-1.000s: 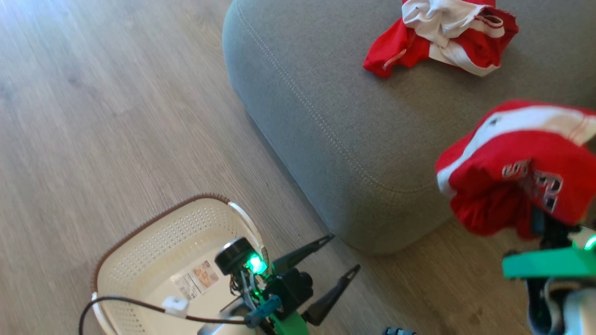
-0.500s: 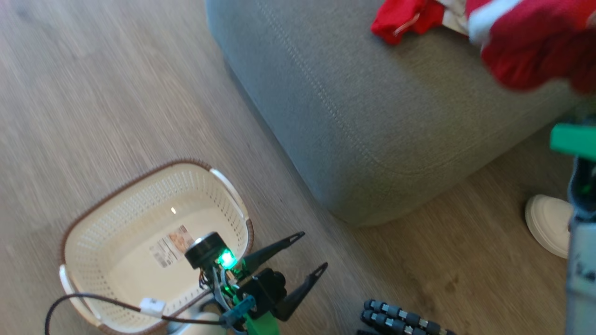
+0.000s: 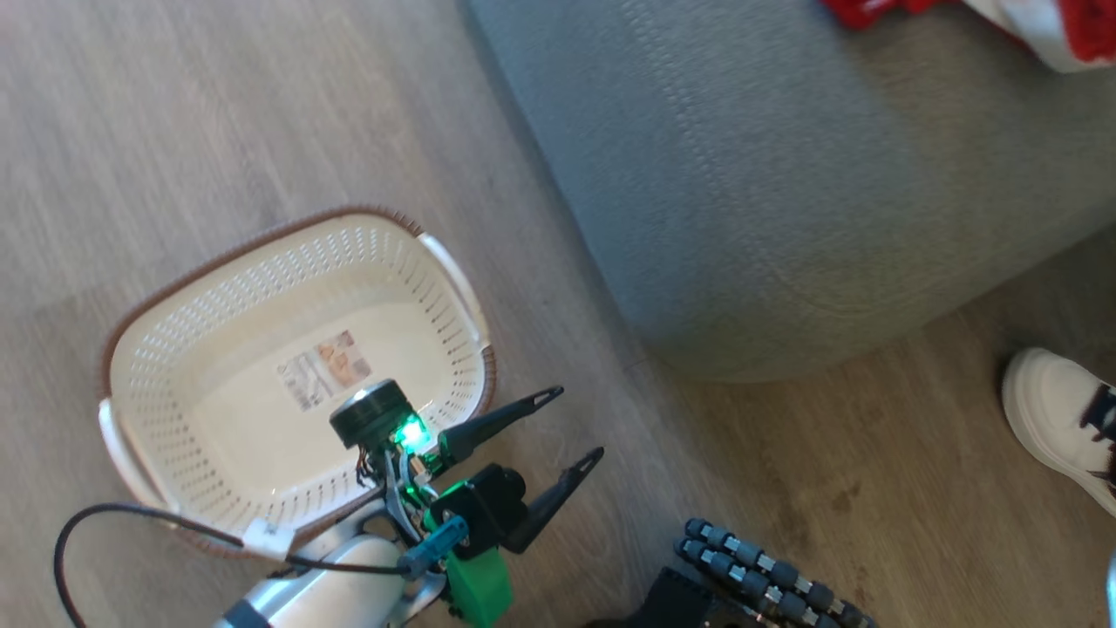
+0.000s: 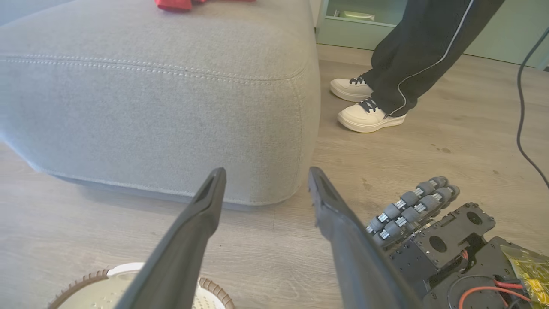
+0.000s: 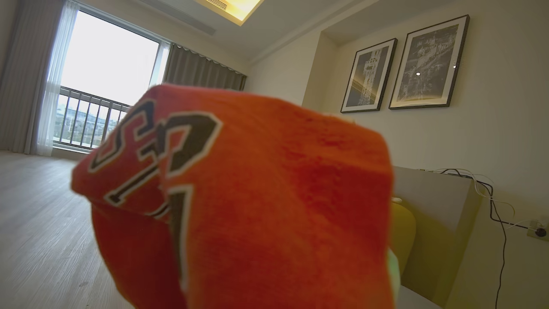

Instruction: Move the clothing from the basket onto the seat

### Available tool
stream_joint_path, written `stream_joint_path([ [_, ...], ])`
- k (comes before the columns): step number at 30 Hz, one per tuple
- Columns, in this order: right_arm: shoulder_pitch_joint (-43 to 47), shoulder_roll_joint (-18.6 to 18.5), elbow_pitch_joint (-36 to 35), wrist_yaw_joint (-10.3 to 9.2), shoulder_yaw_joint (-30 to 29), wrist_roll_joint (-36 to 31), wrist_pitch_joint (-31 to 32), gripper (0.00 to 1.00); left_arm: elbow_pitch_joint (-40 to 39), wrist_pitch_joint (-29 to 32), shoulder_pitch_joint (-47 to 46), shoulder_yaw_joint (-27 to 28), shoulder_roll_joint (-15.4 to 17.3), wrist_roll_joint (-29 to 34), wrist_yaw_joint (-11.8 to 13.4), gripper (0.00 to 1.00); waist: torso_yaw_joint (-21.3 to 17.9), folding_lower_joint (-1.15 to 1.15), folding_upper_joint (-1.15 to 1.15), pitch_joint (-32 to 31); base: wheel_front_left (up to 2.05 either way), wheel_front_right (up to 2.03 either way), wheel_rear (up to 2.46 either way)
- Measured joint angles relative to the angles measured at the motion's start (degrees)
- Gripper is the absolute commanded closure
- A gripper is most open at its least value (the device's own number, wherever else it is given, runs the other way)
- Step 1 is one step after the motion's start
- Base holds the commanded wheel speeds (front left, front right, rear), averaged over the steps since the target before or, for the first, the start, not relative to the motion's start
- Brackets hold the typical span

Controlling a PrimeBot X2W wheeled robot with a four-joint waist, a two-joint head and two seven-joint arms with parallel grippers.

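Observation:
The cream basket (image 3: 174, 349) stands on the floor with only a label inside; its rim (image 4: 81, 285) also shows in the left wrist view. My left gripper (image 3: 577, 426) (image 4: 266, 171) hangs open and empty beside the basket, pointing at the grey seat (image 3: 785, 174) (image 4: 150, 94). Red and white clothing (image 3: 1059, 35) (image 4: 173, 4) peeks in at the seat's far edge. In the right wrist view a red garment with a dark logo (image 5: 257, 193) drapes right before the camera in mid-air and hides my right gripper's fingers, which are shut on it.
A person in dark trousers (image 4: 411, 56) and white shoes (image 4: 369, 120) (image 3: 1055, 419) stands on the wooden floor next to the seat's corner. My wheeled base with its rollers (image 3: 758, 571) (image 4: 411, 206) sits below the left gripper. A black cable (image 4: 521, 107) crosses the floor.
The head camera has swung, so the whole picture shifted. The logo garment and the right gripper left the head view upward to the right. The left gripper stayed open.

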Motion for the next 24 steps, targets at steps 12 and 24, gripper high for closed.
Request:
stream_joint_path([
  [12,-10.95,-5.3,18.7,0.0,-10.98,-1.08,-0.01,1.0,-1.0,0.0,-1.41,0.27,0.78,0.53,0.0,0.0,5.64,0.0,0.0,5.94,0.0,0.0,0.0],
  [24,-15.11,-5.26,37.66,0.0,-16.47,-2.65,-0.01,1.0,-1.68,0.0,-2.38,0.75,0.89,0.53,0.05,0.0,7.88,0.0,0.0,9.98,0.0,0.0,0.0],
])
